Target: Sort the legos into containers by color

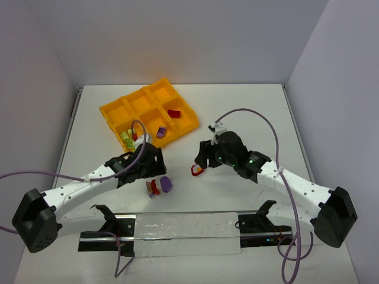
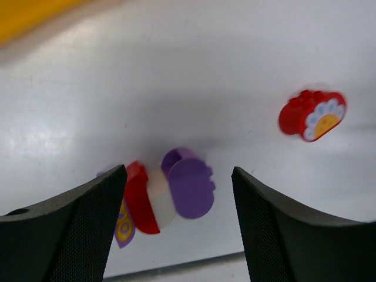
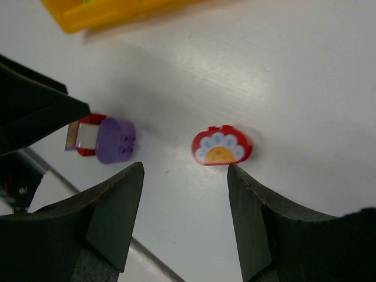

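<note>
on the tabletop (image 1: 249, 118), on the near side of the orange-yellow tray (image 1: 133, 93), two lots of legos lie loose: a red half-round brick (image 3: 222, 147) with a flower print and, apart from it toward the left arm, a small cluster (image 2: 170, 191) of red, white and purple pieces stuck together. the right hand (image 3: 185, 169) hangs over the red brick with its fingers spread wide and nothing between them. the left hand (image 2: 177, 173) is just as open and empty above the cluster, though i can't tell whether one finger brushes it. the step looks to be the right hand's pick of the red brick. the brick lies with its printed face turned up toward the wrist camera, studs on the far edge and flat edge nearer. its long axis runs across the gap from finger to finger, and it sits closer to one finger than the other. to do this well i'd centre the hand over it first, then either come straight down and close on its two rounded ends, or turn the wrist so the fingers take the narrower way, studs to flat edge, which seems the surer hold. a red piece (image 1: 173, 113) lies in one cell of the tray, likely the right home for it. the cluster's stack also runs across the left hand's gap, with the purple brick (image 2: 188, 185) at the end nearer the red brick, and it will probably need pulling apart before sorting.
</note>
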Robot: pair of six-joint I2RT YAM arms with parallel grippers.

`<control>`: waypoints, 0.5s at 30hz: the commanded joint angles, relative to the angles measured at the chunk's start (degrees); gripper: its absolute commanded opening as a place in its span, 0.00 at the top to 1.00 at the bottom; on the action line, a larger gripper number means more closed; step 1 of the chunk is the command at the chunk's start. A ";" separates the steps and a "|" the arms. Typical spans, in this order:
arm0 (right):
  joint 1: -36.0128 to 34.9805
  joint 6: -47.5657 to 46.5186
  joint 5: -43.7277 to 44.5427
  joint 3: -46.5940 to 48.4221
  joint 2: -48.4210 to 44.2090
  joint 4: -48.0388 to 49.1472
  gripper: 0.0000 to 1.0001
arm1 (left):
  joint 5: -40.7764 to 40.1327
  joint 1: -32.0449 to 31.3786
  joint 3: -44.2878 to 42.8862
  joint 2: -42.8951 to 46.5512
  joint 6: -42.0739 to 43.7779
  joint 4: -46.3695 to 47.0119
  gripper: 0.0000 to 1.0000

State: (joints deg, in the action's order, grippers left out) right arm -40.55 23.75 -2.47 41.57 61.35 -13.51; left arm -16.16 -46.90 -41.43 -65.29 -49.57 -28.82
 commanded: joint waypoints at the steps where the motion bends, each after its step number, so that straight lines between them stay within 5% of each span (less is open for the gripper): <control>1: -4.74 -1.75 5.13 3.89 3.68 -0.52 0.34 | 1.58 -2.52 3.82 3.96 -7.92 0.41 0.20; 11: -5.50 0.55 5.94 4.40 4.53 -0.02 0.34 | -10.41 -7.92 1.80 3.46 -18.60 -12.55 0.34; 15: -5.42 0.80 8.88 5.15 7.52 -1.80 0.34 | -13.96 -10.30 1.38 6.27 -20.87 -14.28 0.31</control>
State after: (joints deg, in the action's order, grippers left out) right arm -45.63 24.11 2.60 43.39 66.75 -14.25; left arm -23.71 -55.15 -37.47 -61.70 -64.90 -38.40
